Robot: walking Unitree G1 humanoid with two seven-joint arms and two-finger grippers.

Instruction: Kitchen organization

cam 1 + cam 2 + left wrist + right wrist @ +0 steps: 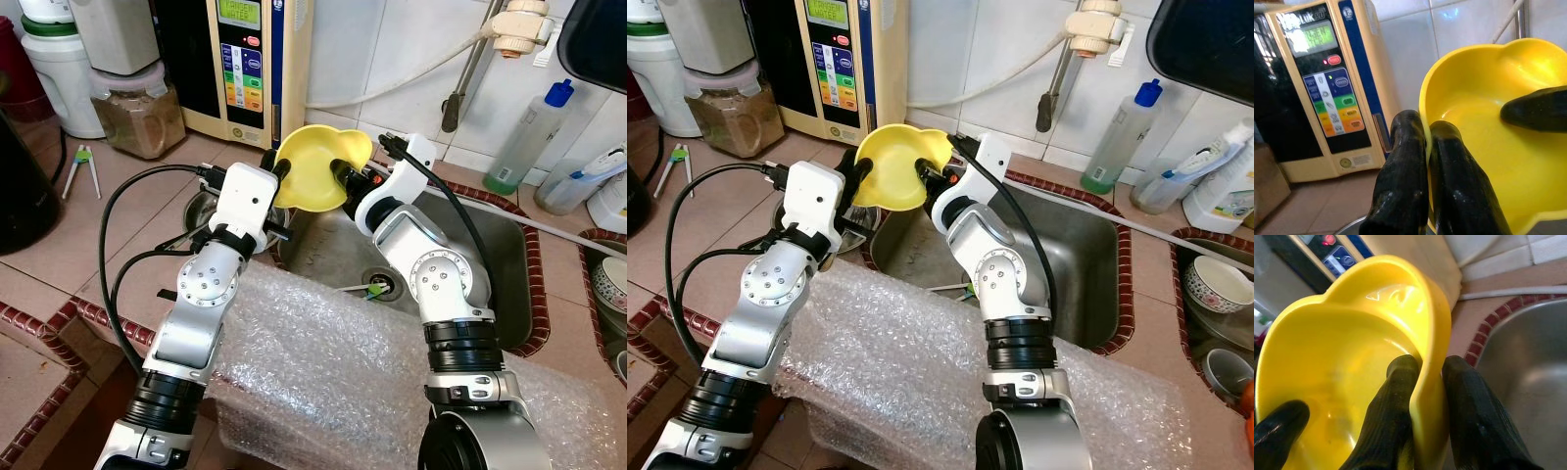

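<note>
While both grippers pinch opposite rims of the yellow bowl (318, 166) above the sink (509, 284), left gripper (1426, 142) and right gripper (1425, 377) closed, uneven pulling could, apparently, slip one hold.

— What's on that tiled counter (59, 255)?
— Upper left, a grain jar (137, 113) and a beige appliance (245, 69); bubble wrap (333, 382) along the bottom; bottles (529, 137) upper right.
</note>
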